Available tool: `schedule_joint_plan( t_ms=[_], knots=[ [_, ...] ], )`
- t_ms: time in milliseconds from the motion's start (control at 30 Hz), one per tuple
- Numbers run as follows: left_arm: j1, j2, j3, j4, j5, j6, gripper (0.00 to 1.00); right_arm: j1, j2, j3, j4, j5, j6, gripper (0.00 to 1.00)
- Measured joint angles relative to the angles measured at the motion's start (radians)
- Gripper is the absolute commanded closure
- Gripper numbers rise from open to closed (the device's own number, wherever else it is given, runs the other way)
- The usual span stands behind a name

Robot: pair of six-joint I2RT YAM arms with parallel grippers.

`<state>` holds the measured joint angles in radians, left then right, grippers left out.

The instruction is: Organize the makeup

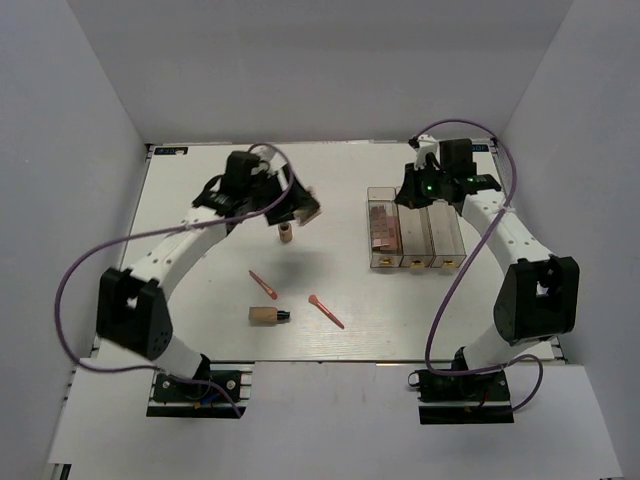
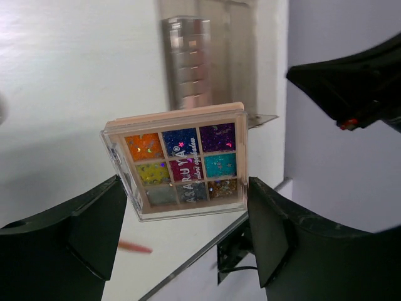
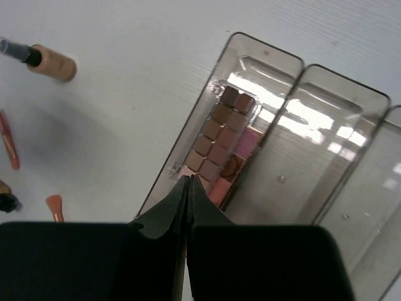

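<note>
The left arm [image 1: 170, 250] reaches to the far middle of the surface [image 1: 200, 330], and its jaws are clamped on a multicoloured eyeshadow palette [image 2: 182, 163]. The palette sits squarely between the two fingers [image 2: 94, 232], one at each side edge. It is tilted, with its nine glittery pans facing the wrist camera, and it is held up off the surface. From above, it shows as a pinkish slab [image 1: 305, 212] at the jaws' tip, well left of the three clear organizer boxes [image 1: 413, 235].

The right arm [image 1: 520, 260] hovers over the far end of those boxes. Its jaws are pressed tightly together with nothing between them, right above the leftmost box [image 3: 188, 132]. A brown palette [image 3: 216, 135] lies in that box, with a pink palette [image 3: 247, 141] touching it on the right.

On the open surface, one foundation bottle [image 1: 286, 235] sits just near of the left jaws. A second bottle [image 1: 266, 315] lies on its side closer to the near edge. One thin brush [image 1: 263, 285] lies between the two bottles, and the other brush [image 1: 326, 311] lies to the right of the second bottle.
</note>
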<state>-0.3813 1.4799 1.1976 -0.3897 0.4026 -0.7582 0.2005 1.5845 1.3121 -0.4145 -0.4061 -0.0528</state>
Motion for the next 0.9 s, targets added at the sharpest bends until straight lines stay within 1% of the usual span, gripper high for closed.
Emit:
schedule_joint_plan(
  t_ms=[133,233,300,433,600,700,767,867,900],
  knots=[
    [-0.109,0.219,0.241,0.034,0.030,0.002,0.74,-0.035,-0.031,-0.001,0.003,0.085,0.024,1.00],
    [-0.167,0.383,0.422,0.044,0.036,0.003,0.74,-0.063,-0.069,-0.016,0.013,0.131,0.028,1.00],
    [-0.198,0.476,0.518,0.057,0.040,0.003,0.73,-0.081,-0.098,-0.035,0.021,0.150,0.031,1.00],
    [-0.240,0.604,0.604,0.101,0.056,-0.010,0.73,-0.113,-0.139,-0.073,0.027,0.166,0.047,1.00],
    [-0.286,0.763,0.727,0.122,0.062,-0.019,0.69,-0.144,-0.145,-0.105,0.030,0.168,0.059,1.00],
    [-0.302,0.808,0.748,0.121,0.059,-0.018,0.66,-0.159,-0.146,-0.119,0.032,0.164,0.064,1.00],
    [-0.310,0.821,0.749,0.113,0.055,-0.016,0.63,-0.169,-0.146,-0.126,0.035,0.159,0.066,1.00],
    [-0.317,0.830,0.751,0.093,0.049,-0.011,0.62,-0.179,-0.146,-0.132,0.040,0.146,0.070,1.00],
    [-0.317,0.834,0.755,0.089,0.046,-0.009,0.59,-0.181,-0.146,-0.132,0.042,0.142,0.071,1.00]
  ],
)
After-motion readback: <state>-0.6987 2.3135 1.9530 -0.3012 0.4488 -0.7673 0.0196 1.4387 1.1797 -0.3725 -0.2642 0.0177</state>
